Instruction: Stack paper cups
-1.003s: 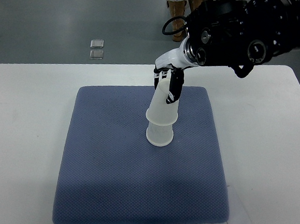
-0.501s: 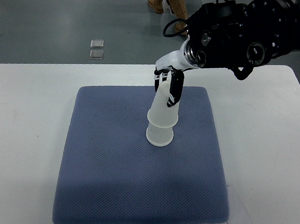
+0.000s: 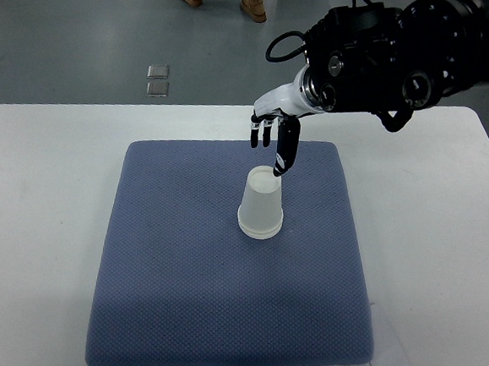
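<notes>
Our right robot hand (image 3: 269, 142) hangs just above the stacked paper cups (image 3: 261, 204), fingers loose, holding nothing. A fingertip looks close to the rim, so we reckon lifting away carelessly could tip the stack.

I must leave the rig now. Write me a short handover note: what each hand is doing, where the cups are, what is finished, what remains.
Right hand: open, holds nothing, just above the far rim of the cup stack; whether a fingertip touches the rim cannot be told.
Left hand: not in view.
Cups: the stack of paper cups stands upside down near the middle of the blue mat, which lies on the white table. The upper cup is seated fully over the lower one.
Done: cups are stacked and released.
Left: probably only to draw the right arm back. No other loose cup is in view.
</notes>
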You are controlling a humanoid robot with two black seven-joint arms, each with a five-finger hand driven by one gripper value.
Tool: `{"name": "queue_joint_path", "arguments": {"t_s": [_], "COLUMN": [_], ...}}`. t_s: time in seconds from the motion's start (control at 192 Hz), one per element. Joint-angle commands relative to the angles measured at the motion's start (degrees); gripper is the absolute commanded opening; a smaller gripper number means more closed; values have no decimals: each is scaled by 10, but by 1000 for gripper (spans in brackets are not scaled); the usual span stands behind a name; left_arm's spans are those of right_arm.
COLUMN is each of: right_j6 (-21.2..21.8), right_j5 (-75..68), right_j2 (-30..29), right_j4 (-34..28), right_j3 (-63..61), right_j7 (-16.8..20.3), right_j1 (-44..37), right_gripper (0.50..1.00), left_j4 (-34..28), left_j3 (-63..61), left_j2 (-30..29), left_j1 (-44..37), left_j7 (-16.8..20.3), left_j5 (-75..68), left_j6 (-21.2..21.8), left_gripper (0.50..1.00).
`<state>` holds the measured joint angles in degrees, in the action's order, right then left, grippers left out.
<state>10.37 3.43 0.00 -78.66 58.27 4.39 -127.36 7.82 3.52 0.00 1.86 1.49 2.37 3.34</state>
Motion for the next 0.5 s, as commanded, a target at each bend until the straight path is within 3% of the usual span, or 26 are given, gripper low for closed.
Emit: {"name": "queue_joint_path", "arguments": {"t_s": [0.0, 0.496], "right_j6": [0, 0], "right_j5": [0, -15], "right_j2": [0, 18], "right_j4": [0, 17], "right_j3": [0, -1], "right_j7": [0, -1], "right_j1": [-1, -14], "right_gripper": [799, 817], "left_j4": [0, 0], "left_j3": [0, 0], "left_j2": [0, 0], "left_j1": [0, 0], "left_j7": [0, 0], "left_j5": [0, 0], "left_j6": [0, 0], "left_gripper": [1000, 1000]}}
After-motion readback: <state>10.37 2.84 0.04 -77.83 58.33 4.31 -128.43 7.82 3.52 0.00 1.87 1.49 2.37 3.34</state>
